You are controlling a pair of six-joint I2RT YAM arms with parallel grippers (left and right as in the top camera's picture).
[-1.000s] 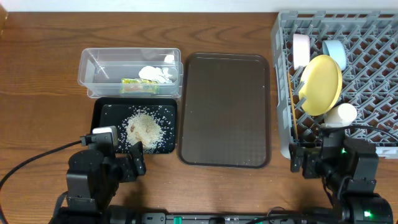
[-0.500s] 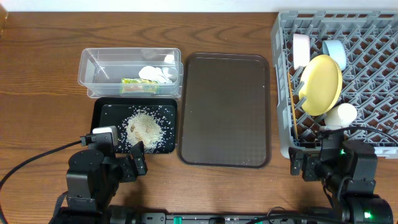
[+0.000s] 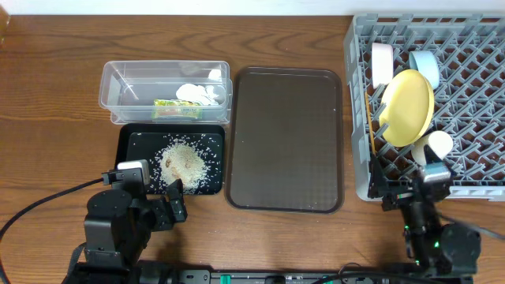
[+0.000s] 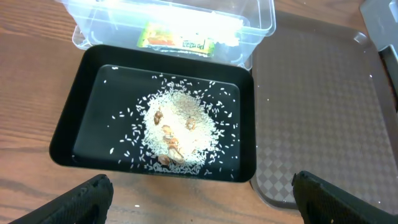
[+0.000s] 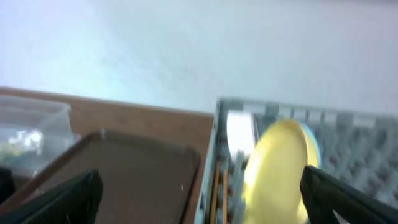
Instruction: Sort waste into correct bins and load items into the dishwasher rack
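Note:
The clear tub (image 3: 126,83) holds the green-yellow wrapper (image 3: 177,108) and white paper scraps (image 3: 198,93). The black tray (image 3: 130,150) holds a rice pile (image 3: 185,162). In the grey rack (image 3: 473,95) stand the yellow plate (image 3: 407,106), white bowl (image 3: 382,63), light blue bowl (image 3: 427,66) and white cup (image 3: 435,145); the chopsticks (image 3: 371,142) lie along its left wall. My left gripper (image 4: 200,200) is open and empty, in front of the black tray (image 4: 57,146). My right gripper (image 5: 202,202) is open and empty, in front of the rack (image 5: 354,124).
The large dark brown serving tray (image 3: 286,138) lies between the bins and the rack, with nothing on it. In the left wrist view the rice (image 4: 180,124) and wrapper (image 4: 177,40) show. The right wrist view is blurred, showing the plate (image 5: 277,168) and the wall.
My right arm has risen and tilted its wrist upward. The left arm and all objects have not moved.

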